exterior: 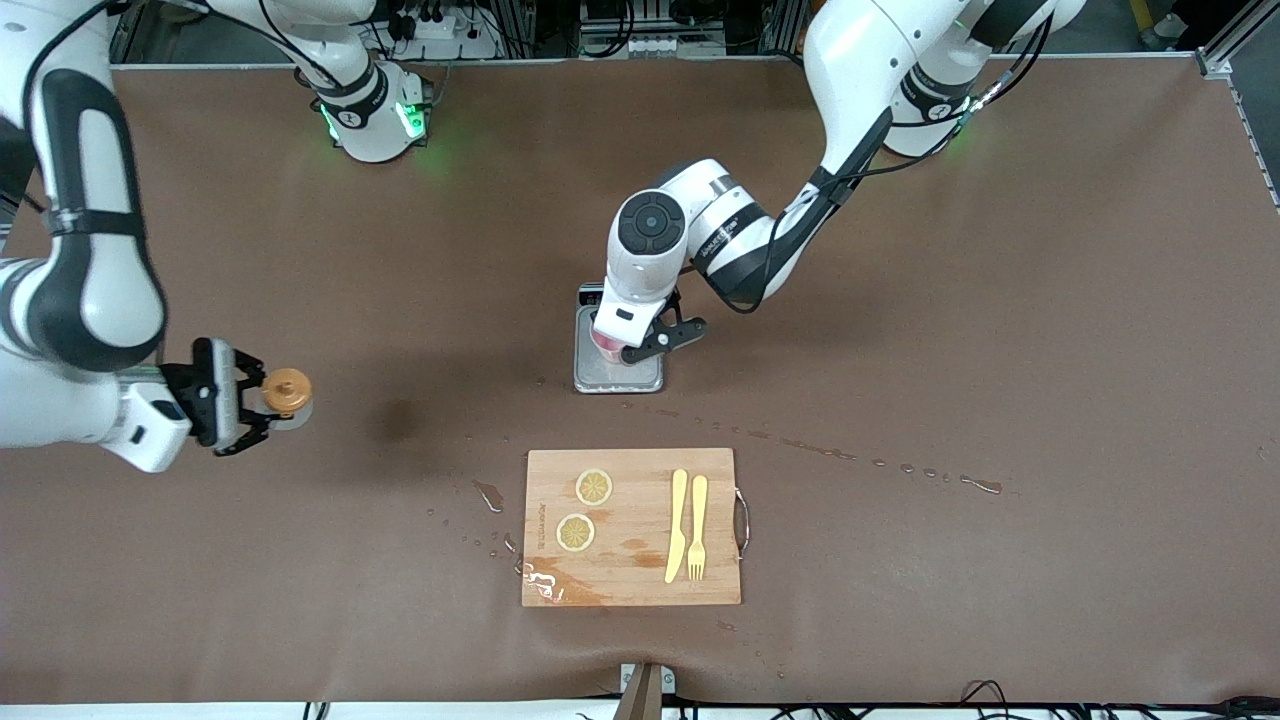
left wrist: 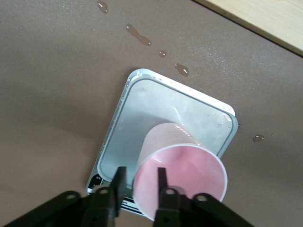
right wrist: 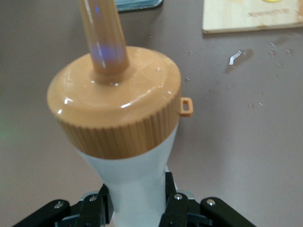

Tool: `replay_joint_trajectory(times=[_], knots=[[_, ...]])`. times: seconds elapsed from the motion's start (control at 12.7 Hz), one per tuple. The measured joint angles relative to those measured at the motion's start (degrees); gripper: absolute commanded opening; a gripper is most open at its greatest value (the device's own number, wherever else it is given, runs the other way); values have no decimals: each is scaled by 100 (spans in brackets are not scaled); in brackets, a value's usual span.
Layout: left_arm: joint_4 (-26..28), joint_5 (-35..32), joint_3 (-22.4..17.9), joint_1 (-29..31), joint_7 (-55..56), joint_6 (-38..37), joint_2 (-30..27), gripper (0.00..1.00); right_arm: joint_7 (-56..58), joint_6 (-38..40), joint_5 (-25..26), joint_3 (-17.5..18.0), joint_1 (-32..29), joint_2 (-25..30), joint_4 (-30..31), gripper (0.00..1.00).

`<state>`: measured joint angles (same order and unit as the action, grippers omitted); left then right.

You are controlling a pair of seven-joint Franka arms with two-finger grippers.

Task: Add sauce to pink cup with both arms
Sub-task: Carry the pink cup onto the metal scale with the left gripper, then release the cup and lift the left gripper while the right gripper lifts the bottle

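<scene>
The right hand point(right wrist: 137, 208) gripped the sauce bottle point(right wrist: 123, 137) above the tabletop point(exterior: 1000, 330) at its arm's end, while the left hand point(left wrist: 139, 189) straddled the pink cup's point(left wrist: 182, 177) rim on the scale point(left wrist: 156, 109), fingers slightly apart.

Two lemon slices point(exterior: 594, 487) (one fork point(exterior: 697, 527), one knife point(exterior: 677, 525)).

Pink cup point(left wrist: 177, 177) stands on the scale point(left wrist: 156, 113); the cutting board point(exterior: 632, 527) lies nearer the front camera.
</scene>
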<state>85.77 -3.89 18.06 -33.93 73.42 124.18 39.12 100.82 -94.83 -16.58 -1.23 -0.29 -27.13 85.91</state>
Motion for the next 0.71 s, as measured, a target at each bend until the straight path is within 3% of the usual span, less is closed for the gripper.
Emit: replay_joint_trajectory(times=[0.31,0.71], knots=[[-138,-206,-50,90,4,-59,-138,100,-193,189,351,-5,431,21,20,22],[-206,-228,-70,613,-181,-1191,-1282,100,-1406,521,1283,55,1115,26,19,22]])
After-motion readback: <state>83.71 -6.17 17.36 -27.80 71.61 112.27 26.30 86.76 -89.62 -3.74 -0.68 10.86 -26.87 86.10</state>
